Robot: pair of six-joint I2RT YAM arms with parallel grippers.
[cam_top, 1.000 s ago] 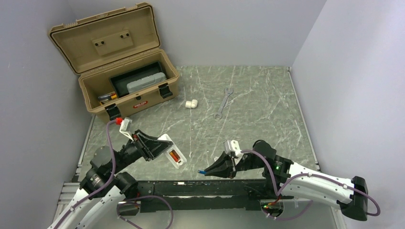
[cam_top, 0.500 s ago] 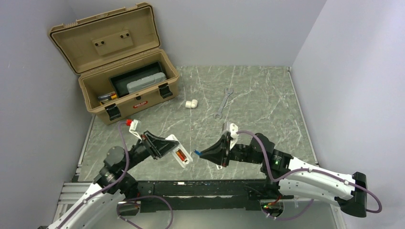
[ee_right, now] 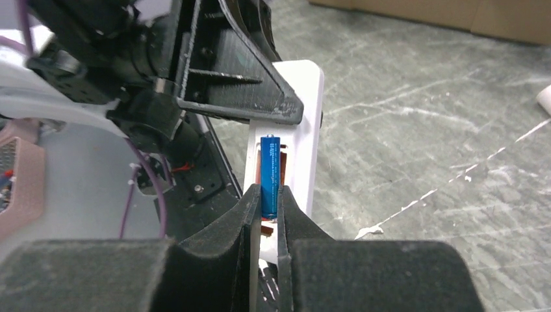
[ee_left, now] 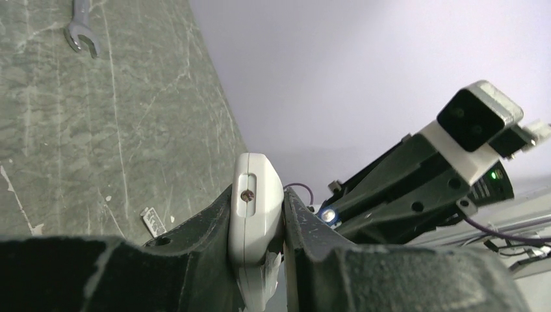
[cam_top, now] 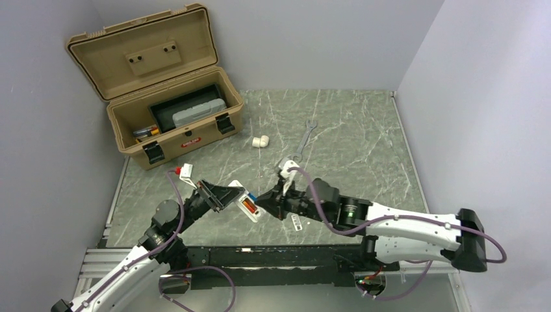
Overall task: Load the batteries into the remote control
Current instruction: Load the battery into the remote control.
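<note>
The right tool (cam_top: 265, 199) has swung left, its clamped blue battery (ee_right: 269, 170) now at the open recess of the remote control (ee_right: 305, 123). The left tool (cam_top: 224, 194) still grips the remote control above the surface's (cam_top: 364, 130) near-left edge.

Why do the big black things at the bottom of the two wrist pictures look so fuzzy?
Right wrist view: the right end effector sits very close to the lens, so it blurs, while the blue battery it pinches looks sharp. Left wrist view: the same blur on the left end effector, but the remote it grips is crisper. Top view: even light, sharp, no glare.
</note>
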